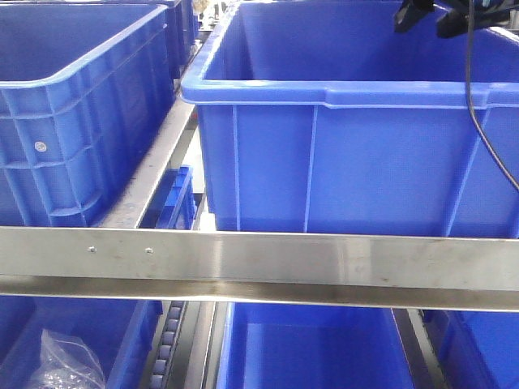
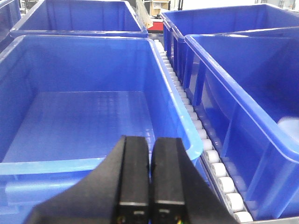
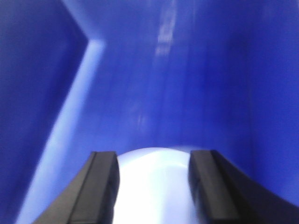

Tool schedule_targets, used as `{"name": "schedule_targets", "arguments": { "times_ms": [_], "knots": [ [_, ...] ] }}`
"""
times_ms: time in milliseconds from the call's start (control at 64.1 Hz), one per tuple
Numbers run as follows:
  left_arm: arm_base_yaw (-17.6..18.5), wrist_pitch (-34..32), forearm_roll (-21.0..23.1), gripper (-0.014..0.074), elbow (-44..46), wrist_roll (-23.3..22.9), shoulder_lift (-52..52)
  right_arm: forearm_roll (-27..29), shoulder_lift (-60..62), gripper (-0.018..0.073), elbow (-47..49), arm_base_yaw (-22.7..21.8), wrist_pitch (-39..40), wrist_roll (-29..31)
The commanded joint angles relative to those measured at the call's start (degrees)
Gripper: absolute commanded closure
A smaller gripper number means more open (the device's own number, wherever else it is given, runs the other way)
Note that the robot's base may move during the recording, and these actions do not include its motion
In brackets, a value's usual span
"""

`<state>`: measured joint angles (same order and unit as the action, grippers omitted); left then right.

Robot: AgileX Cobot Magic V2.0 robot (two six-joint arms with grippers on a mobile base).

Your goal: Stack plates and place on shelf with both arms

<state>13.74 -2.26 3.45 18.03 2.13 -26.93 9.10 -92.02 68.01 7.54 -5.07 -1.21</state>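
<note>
Steel shelf rail [image 1: 259, 261] carrying blue plastic bins [image 1: 357, 121].
Left gripper [image 2: 150, 179]: fingers pressed together, holding nothing, above near rim of empty bin [image 2: 84, 116]. Right gripper [image 3: 154, 186]: fingers spread wide, pale plate [image 3: 154, 186] between them, blurred, inside a bin; contact unclear.

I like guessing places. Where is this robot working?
Probably a warehouse or factory storeroom: big blue plastic bins sit in rows on a steel shelf rail, with white conveyor rollers running between them.
</note>
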Motion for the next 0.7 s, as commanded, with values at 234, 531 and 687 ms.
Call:
{"name": "schedule_targets", "arguments": {
  "times_ms": [234,531,687],
  "knots": [
    [0.43,-4.97,0.55,0.0514,2.02,-0.58,-0.33,-3.74,10.39,0.0259,2.03,-0.30,-4.17,0.26],
    [0.43,-4.97,0.55,0.0514,2.02,-0.58,-0.33,-5.69,21.32,0.0511,-5.07,-0.30,-6.79,0.26],
    [0.43,-4.97,0.55,0.0514,2.02,-0.58,-0.33,-5.69,30.76,0.0511,-14.20,-0.30,-4.66,0.26]
  ]
}}
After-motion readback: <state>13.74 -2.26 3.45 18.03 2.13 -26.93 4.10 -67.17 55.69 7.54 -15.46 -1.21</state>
